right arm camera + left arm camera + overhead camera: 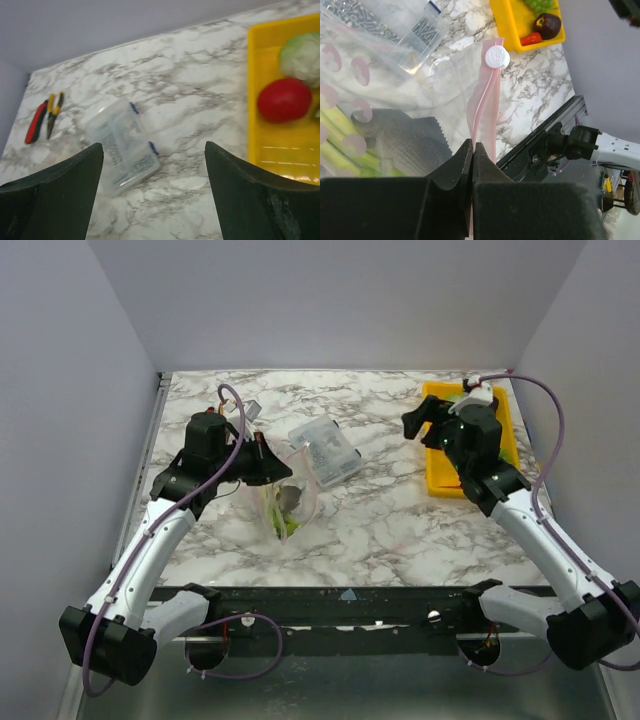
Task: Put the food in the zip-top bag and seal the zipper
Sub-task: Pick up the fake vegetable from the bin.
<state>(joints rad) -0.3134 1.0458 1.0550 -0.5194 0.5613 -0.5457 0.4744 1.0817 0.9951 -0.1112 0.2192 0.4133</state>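
My left gripper [473, 145] is shut on the pink zipper [485, 95] of the clear zip-top bag [395, 95], below its white slider [496, 56]. Long green pods [332, 142] and a grey textured piece lie inside the bag [285, 498], which the left gripper [262, 455] holds up by its mouth. The right gripper [154, 146] is open and holds nothing, hovering over the marble just left of the yellow tray [260, 150]. The tray holds a pale green cabbage ball [302, 57], a red round fruit [284, 99], grapes [540, 4] and a dark maroon piece [547, 25].
A rigid clear plastic box [325, 450] lies behind the bag, between the two grippers. Red- and yellow-handled pliers [45, 117] lie at the far left of the table. The yellow tray [438, 480] sits at the back right, under the right gripper [414, 422].
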